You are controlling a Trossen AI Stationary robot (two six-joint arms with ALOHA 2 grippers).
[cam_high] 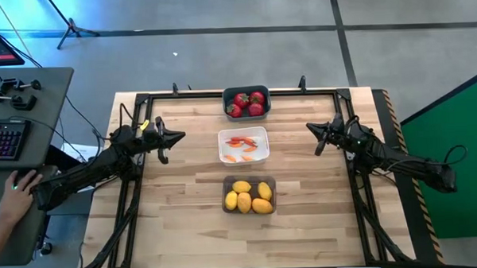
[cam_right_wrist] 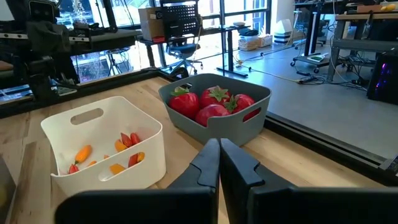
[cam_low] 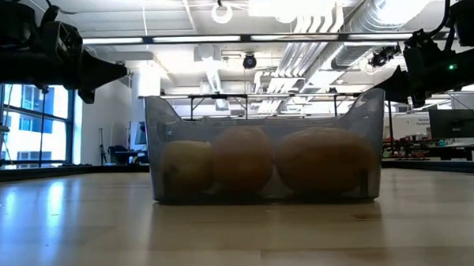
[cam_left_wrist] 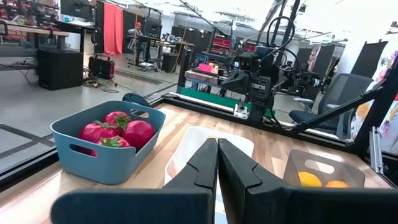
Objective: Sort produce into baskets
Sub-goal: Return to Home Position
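Three baskets stand in a row down the table's middle. The far blue-grey basket [cam_high: 247, 103] holds red strawberries [cam_right_wrist: 211, 104]. The white basket [cam_high: 244, 145] in the middle holds small red and orange peppers. The near translucent grey basket [cam_high: 249, 195] holds yellow lemons [cam_low: 242, 160]. My left gripper [cam_high: 180, 137] is shut and hangs level at the table's left side, pointing toward the white basket. My right gripper [cam_high: 309, 127] is shut and hangs level at the right side, pointing toward the baskets. Both hold nothing.
Bare wood lies on both sides of the basket row. A desk with a keyboard [cam_high: 2, 139] stands off the table's left, and a person's hand [cam_high: 16, 193] rests on it. A black frame [cam_high: 181, 96] runs around the table's edges.
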